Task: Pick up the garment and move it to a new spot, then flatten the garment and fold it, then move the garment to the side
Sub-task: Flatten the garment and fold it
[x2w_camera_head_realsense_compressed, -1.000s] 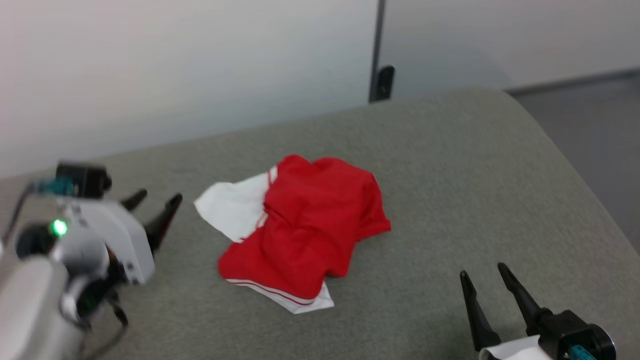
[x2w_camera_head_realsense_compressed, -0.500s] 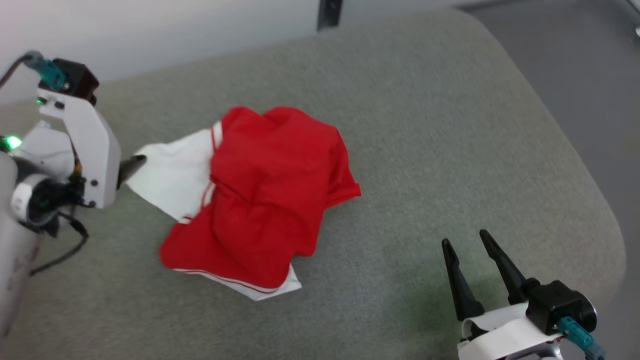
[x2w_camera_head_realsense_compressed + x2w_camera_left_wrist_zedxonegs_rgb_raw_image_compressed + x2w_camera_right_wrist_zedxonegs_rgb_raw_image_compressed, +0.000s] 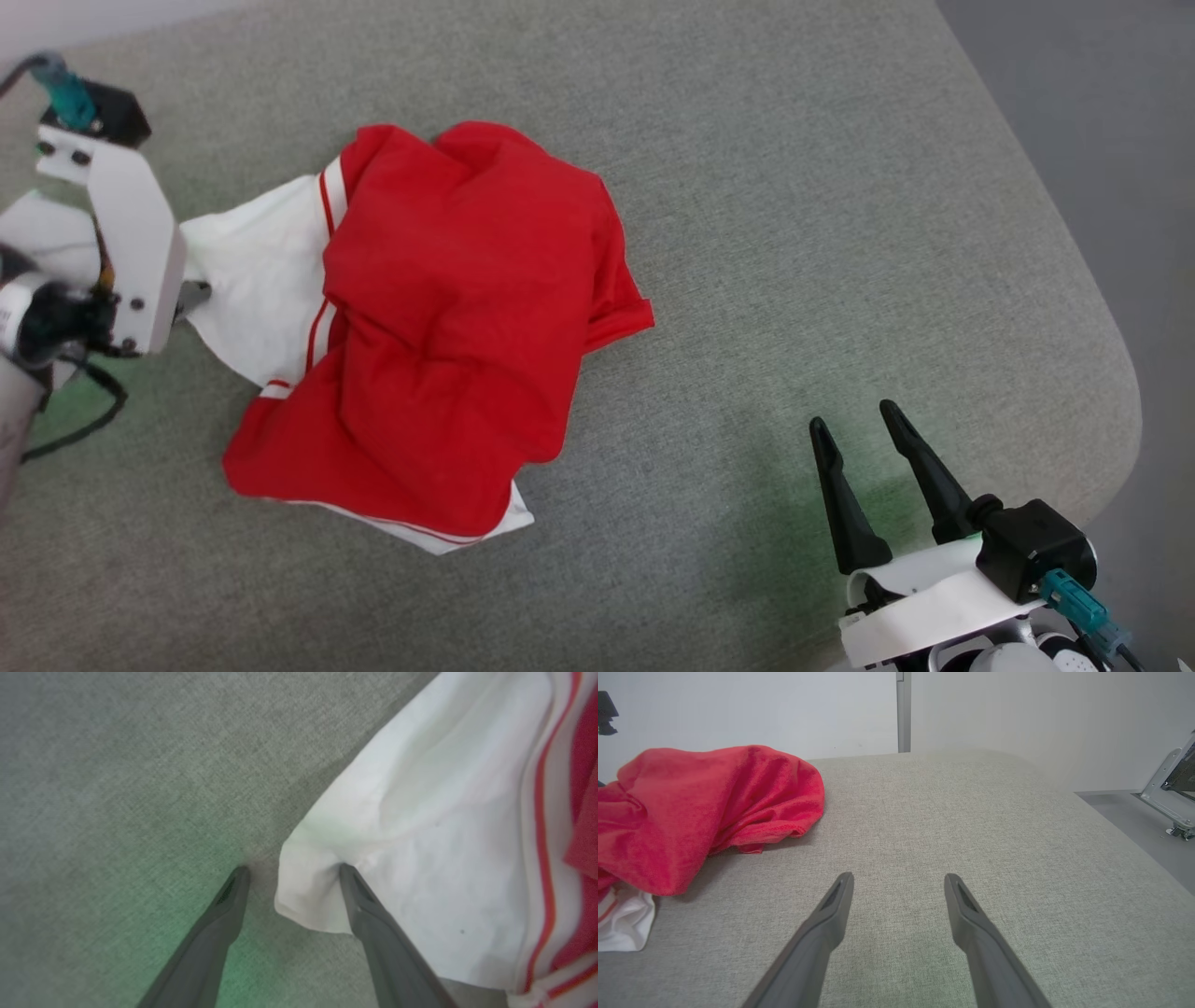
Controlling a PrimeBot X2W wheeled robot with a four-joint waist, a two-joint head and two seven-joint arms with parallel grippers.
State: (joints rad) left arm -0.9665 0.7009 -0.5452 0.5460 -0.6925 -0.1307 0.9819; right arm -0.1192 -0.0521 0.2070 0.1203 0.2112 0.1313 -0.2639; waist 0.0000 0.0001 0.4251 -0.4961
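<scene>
Straddling the garment's point(image 3: 448, 317) white sleeve edge, left gripper point(image 3: 293, 869), jaws open; right gripper point(image 3: 853, 415) apart, jaws open.

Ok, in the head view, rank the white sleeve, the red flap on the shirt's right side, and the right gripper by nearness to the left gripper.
1. white sleeve, far left, at the left gripper's tips.
2. red flap, middle of the view.
3. right gripper, lower right corner, jaws open.

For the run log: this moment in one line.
garment: crumpled on grey surface | left gripper: open around white sleeve corner | right gripper: open, apart from it
</scene>
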